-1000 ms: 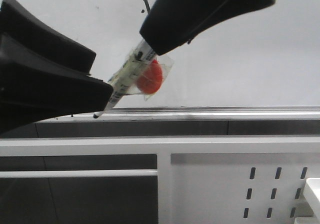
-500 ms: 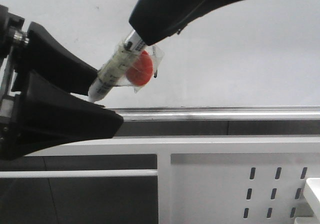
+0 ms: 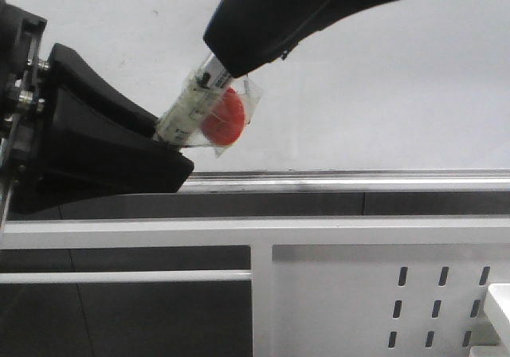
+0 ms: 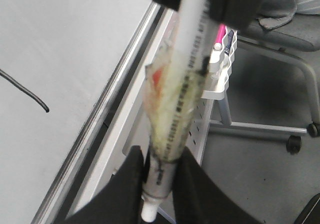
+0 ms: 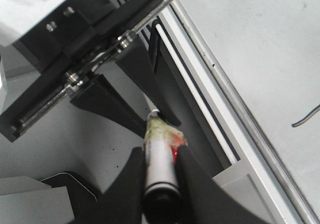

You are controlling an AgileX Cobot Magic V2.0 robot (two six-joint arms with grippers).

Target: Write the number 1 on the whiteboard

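The whiteboard point(image 3: 382, 94) fills the back, with its silver ledge point(image 3: 358, 182) below. My right gripper point(image 3: 227, 58) comes in from the upper right, shut on the upper body of a white marker point(image 3: 195, 102) wrapped in clear tape with a red piece. My left gripper point(image 3: 171, 154) is shut round the marker's lower end. In the left wrist view its fingers point(image 4: 125, 184) press both sides of the marker point(image 4: 185, 84). The number 1 shows as a curved black stroke in the left wrist view point(image 4: 25, 91) and the right wrist view point(image 5: 306, 116). The right arm hides it in the front view.
A white perforated metal panel point(image 3: 382, 293) and white frame rails stand below the ledge. In the left wrist view a white holder with a pink pen point(image 4: 222, 44) hangs on the panel, and a grey chair point(image 4: 280, 34) on castors stands beyond it.
The right gripper moved the marker slightly up and to the left. The left gripper moved up and closed round the marker's lower end, hiding its tip.
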